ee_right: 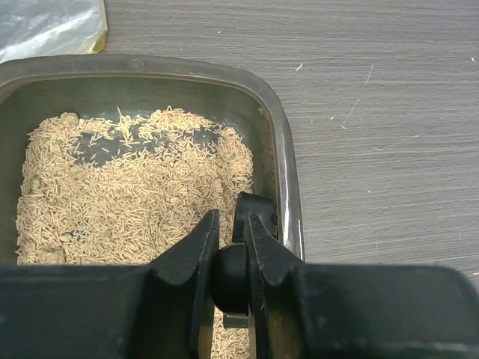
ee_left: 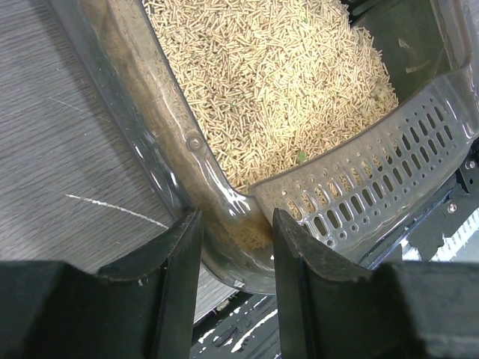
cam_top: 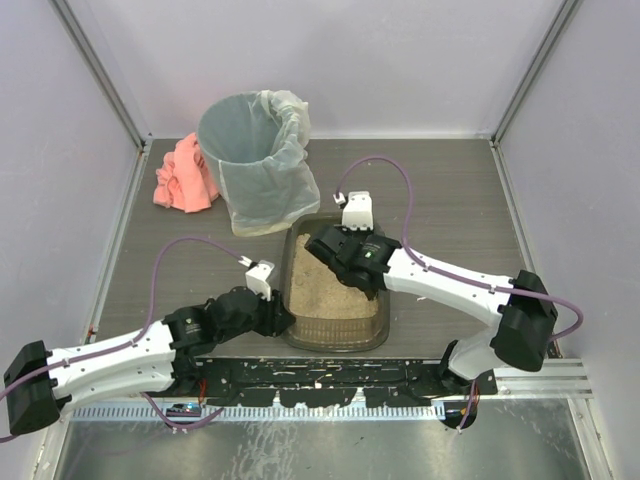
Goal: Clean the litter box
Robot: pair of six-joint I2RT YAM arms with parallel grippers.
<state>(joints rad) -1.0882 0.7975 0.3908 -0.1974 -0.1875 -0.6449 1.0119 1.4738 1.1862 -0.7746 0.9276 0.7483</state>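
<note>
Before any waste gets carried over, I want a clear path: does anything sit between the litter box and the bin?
Nothing visible does. The bin stands just beyond the far left corner of the litter box, liner open at the top; the pink cloth lies left of the bin, off that path.

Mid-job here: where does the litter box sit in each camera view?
Top external: litter box low centre, between the arms.
Left wrist: fills the top; one corner inside the left end effector.
Right wrist: left half, rim beside the right end effector holding a black handle.
Shared landmark: the beige litter.
</note>
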